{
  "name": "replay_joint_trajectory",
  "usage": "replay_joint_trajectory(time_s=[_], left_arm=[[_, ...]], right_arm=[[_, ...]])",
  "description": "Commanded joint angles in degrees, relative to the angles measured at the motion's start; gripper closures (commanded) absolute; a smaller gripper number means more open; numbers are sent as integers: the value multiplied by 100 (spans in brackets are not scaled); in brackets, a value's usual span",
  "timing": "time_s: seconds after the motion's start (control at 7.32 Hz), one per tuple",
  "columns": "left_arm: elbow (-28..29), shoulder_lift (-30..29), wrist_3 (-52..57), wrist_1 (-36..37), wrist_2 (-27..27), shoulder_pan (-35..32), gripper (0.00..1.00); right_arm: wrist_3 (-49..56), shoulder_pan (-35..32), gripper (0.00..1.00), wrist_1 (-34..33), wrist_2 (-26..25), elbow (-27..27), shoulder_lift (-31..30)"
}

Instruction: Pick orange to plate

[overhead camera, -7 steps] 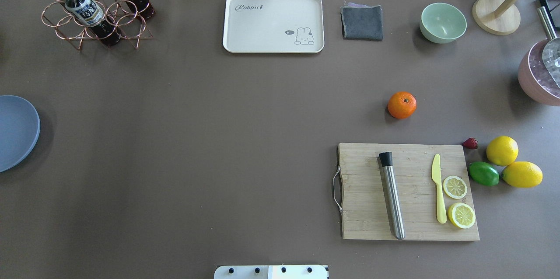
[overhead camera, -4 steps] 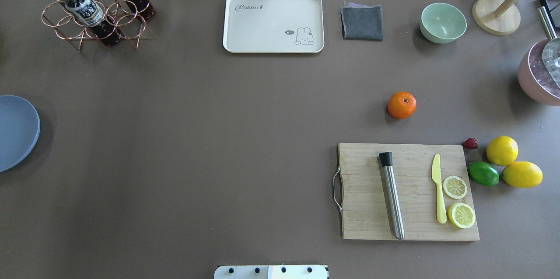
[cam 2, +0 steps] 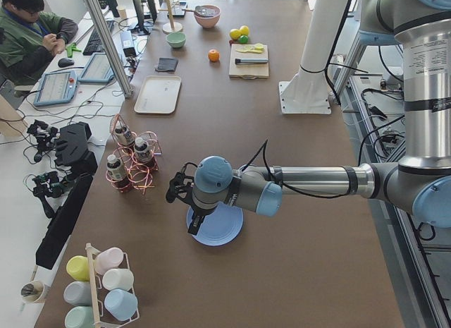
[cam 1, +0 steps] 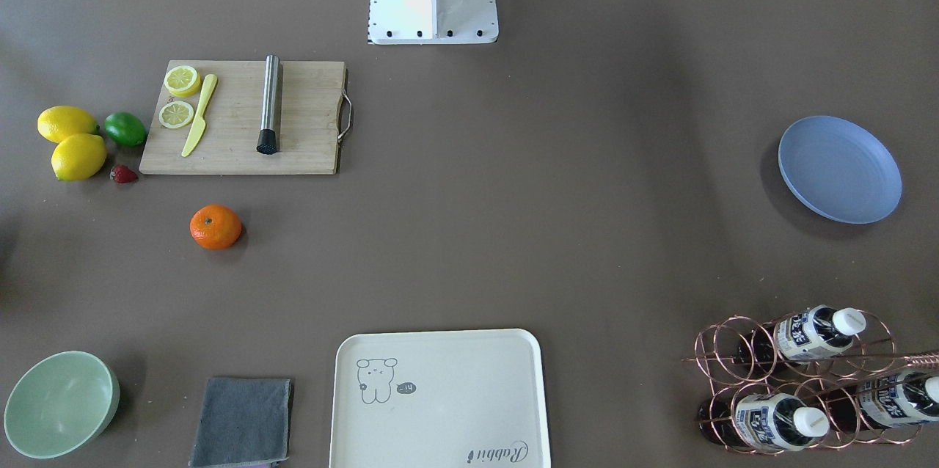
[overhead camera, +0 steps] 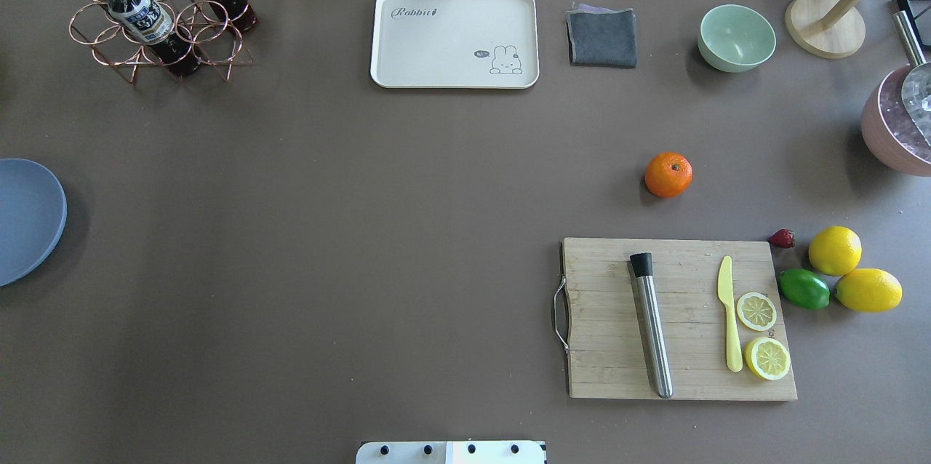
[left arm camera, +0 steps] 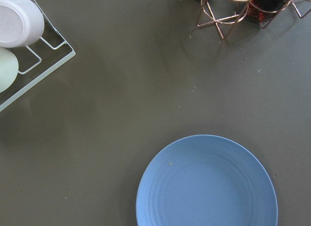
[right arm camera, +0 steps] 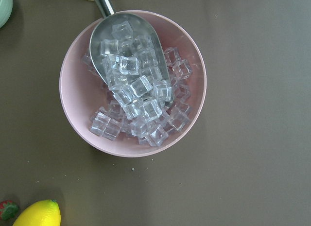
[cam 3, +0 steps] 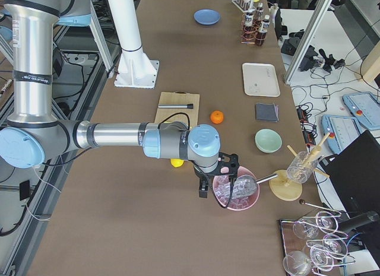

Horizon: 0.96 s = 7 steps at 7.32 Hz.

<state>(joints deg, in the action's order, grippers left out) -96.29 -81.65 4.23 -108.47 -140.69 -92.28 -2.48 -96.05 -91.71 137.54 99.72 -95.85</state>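
The orange (overhead camera: 668, 174) sits by itself on the bare desk (overhead camera: 349, 246), stem dimple up. In the overhead view it is at roughly 3 o'clock from the desk's middle. Nothing touches it. The cutting board (overhead camera: 604, 348) lies near at its 6 o'clock, the lemons (overhead camera: 835, 250) and lime (overhead camera: 804, 289) at 4 o'clock, and the mint bowl (overhead camera: 736, 37) farther off at 1 o'clock. Standing free like that, it looks easy to straddle from above.

The plate (overhead camera: 25, 220) lies at the desk's 9 o'clock edge, well apart from the fruit and with nothing on it. The orange would have to cross nearly the whole desk to reach it.

The right pincer (cam 3: 205, 187) hangs over the pink bowl of ice (right arm camera: 68, 80), out past the orange toward 3 o'clock. It is much the closer one, so it seems the natural one to pick.

The left pincer (cam 2: 190, 222) hangs above the plate, its wrist camera looking straight down on it. This looks like a waiting pose at the drop spot.

Only the side views show either pincer, and both are open. No grasp has begun.
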Motion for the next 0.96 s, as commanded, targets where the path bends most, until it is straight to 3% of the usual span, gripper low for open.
replay_joint_trajectory(time_s=[0.0,0.27,0.41,0.82], left_arm=[[459,-53,-10,-294,33,17,2],[1756,-210,-45,-1758,60,122,2],[2128,-316,-63,-1956,60,305,2],[2412,-343,-45,-2002,51,1025,2]], right_arm=[[10,-1,0,75,1,38,-21],[-33,-1,0,66,18,83,66],[-42,8,0,66,19,170,67],[-60,69,0,66,45,320,76]])
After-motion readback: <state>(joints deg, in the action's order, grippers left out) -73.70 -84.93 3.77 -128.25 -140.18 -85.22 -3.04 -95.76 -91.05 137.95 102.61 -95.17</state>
